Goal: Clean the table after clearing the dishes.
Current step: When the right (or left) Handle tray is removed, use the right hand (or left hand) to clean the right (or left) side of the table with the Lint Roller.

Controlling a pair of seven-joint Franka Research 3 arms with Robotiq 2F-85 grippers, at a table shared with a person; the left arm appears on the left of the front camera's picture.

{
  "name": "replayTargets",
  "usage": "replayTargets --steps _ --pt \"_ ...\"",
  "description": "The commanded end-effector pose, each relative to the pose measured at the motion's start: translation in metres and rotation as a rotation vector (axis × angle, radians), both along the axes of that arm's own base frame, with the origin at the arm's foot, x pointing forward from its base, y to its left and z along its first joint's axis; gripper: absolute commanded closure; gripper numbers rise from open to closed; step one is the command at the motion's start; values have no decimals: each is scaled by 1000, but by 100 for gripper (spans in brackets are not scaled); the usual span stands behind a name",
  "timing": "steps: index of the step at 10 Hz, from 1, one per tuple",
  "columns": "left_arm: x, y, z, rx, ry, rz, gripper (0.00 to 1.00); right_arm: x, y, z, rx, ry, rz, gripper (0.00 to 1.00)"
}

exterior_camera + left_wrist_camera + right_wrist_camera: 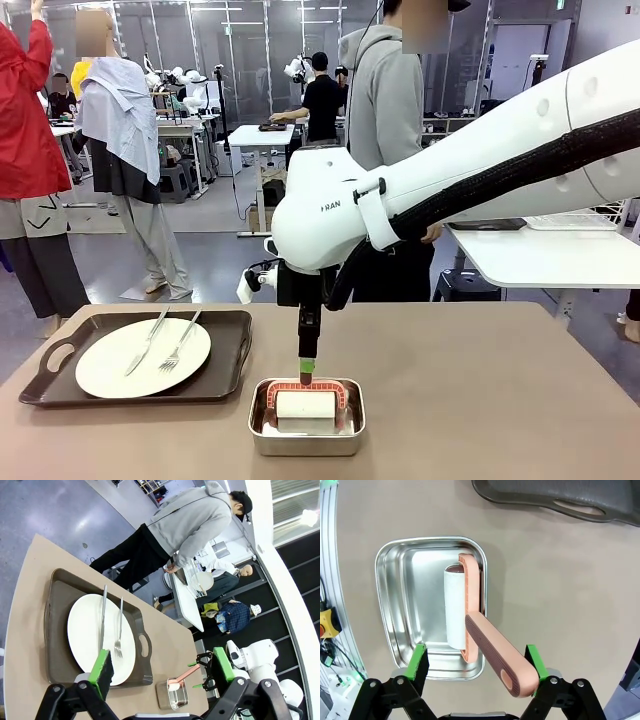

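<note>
The right end effector (307, 378) hangs straight down from its white arm in the front view, its black fingers and green pads just above a small shiny steel pan (305, 445); from this edge-on angle I cannot tell how its jaws stand. The rectangular pan sits on the matte taupe-brown desk (480, 400) and holds a lint roller (305, 405) with a white drum in a salmon-pink frame. To the left, a dark brown rectangular tray (228, 328) with cut-out handles carries a round, flat white plate (105, 372), with a silver knife (148, 340) and fork (180, 345) lying side by side on it. In the left wrist view, the left end effector (162, 667) is released, jaws spread wide, high above the desk (25, 605), looking down on the tray (57, 630), plate (85, 635), knife (103, 615) and fork (119, 630); the pan (181, 697) shows small beyond, and a person (185, 525) in a grey hoodie stands at the far side. In the right wrist view, the right end effector (476, 662) is released, its jaws wide apart over the pan (410, 590); the lint roller (452, 605) lies inside, its ribbed pink handle rising between the fingers, near one pad. The tray's rounded edge (545, 495) crosses the top.
</note>
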State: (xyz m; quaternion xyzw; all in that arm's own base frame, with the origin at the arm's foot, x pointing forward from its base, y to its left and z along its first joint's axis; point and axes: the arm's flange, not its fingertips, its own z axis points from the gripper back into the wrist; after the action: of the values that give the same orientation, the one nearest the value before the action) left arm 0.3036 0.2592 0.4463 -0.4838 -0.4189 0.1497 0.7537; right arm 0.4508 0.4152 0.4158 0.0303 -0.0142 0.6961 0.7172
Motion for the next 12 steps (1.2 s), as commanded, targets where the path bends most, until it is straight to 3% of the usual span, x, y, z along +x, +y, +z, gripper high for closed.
replayTargets --steps 1,8,10,12 --pt "0 3 2 -7 -27 -2 0 -3 2 1 3 4 2 5" --pt "0 3 2 -7 -27 -2 0 -1 1 0 1 0 3 5" --pt "0 3 2 -7 -27 -2 0 32 -46 44 259 154 -349 5" --pt "0 3 2 -7 -27 -2 0 52 -135 75 605 379 -659 5"
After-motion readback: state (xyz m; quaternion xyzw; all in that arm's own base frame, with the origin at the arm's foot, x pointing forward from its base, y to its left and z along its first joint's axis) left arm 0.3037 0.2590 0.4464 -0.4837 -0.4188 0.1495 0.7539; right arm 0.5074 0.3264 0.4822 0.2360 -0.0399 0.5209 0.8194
